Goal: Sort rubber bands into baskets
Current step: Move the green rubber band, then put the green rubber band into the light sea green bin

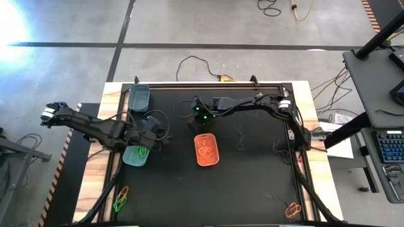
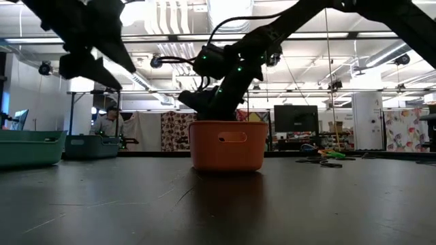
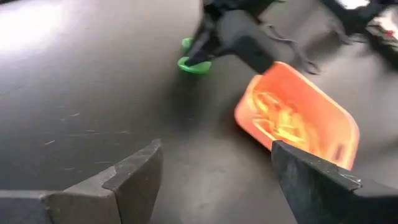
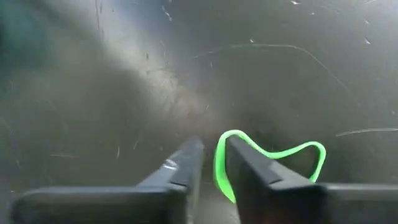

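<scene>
A bright green rubber band (image 4: 273, 155) lies on the black mat at the far centre, beyond the orange basket (image 1: 206, 149). My right gripper (image 4: 211, 149) is low over it, slightly open. One strand runs up through the narrow gap and the loop curves round one finger. The left wrist view shows that gripper (image 3: 199, 56) over the band (image 3: 193, 65). My left gripper (image 3: 214, 149) hangs wide open with nothing between its fingers, between the light teal basket (image 1: 135, 156) and the orange basket (image 3: 298, 118). The dark basket (image 1: 139, 97) stands at the far left. My right gripper comes at the green band slanting down from the table's right side. A strand of the band (image 4: 219, 167) stands in the gap, close against the inner side of one finger (image 4: 249, 165). I cannot tell whether the fingers touch it. The band lies on the mat.
Orange bands fill the orange basket (image 2: 227, 144). Loose bands lie near the front left corner (image 1: 121, 198) and front right corner (image 1: 291, 210). Dark bands (image 1: 240, 135) lie right of the orange basket. Cables trail beyond the table's far edge (image 1: 208, 81).
</scene>
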Motion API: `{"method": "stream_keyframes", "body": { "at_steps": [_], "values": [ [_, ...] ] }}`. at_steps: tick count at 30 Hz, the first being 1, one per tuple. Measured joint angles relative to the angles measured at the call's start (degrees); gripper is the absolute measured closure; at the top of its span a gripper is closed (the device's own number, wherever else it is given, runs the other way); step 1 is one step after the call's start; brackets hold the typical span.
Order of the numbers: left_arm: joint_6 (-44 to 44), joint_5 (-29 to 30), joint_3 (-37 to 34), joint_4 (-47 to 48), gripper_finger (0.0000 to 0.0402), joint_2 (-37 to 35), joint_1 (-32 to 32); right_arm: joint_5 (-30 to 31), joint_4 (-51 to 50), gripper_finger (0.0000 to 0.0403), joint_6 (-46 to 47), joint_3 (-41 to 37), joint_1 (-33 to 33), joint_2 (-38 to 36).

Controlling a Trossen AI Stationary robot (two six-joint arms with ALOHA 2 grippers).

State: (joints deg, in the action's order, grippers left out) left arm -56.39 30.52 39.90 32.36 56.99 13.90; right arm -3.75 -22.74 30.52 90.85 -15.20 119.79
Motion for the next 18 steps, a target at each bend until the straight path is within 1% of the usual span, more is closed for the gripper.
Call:
{"method": "stream_keyframes", "body": {
  "at_steps": [2,4,6,8,12,13,15,18],
  "values": [
    [0.03,-0.41,-0.01,-0.45,0.0118,1.62,-1.53,0.63,-0.56,0.0286,-0.75,0.0,0.0,-0.35],
    [1.94,-2.13,0.22,-1.31,0.0116,3.64,-3.59,1.15,-2.12,0.0249,-1.82,-0.09,-0.09,-1.9],
    [5.64,-6.24,0.24,-4.1,0.0116,5.5,-6.72,1.29,-3.39,0.0215,-3.52,-0.08,-0.12,-4.12],
    [9.74,-11.8,0.21,-8.8,0.0116,7.69,-10.87,2.15,-6.48,0.0188,-5.83,-0.23,-0.11,-6.97],
    [19.13,-14.79,0.12,-14.54,0.0116,12.59,-18.85,6.31,-11.64,0.0147,-9.4,-1.97,0.64,-13.69],
    [21.75,-16.31,0.17,-16.61,0.0116,13.74,-20.87,6.95,-12.34,0.0139,-9.85,-2.71,0.95,-16.09],
    [27.32,-21.73,0.28,-21.27,0.0116,16.26,-24.69,8.18,-13.61,0.0126,-10.79,-4.33,1.69,-20.83],
    [35.21,-31.63,0.3,-26.03,0.0118,20.36,-29.87,8.31,-14.07,0.0113,-11.21,-7.79,3.07,-28.33]
  ]
}}
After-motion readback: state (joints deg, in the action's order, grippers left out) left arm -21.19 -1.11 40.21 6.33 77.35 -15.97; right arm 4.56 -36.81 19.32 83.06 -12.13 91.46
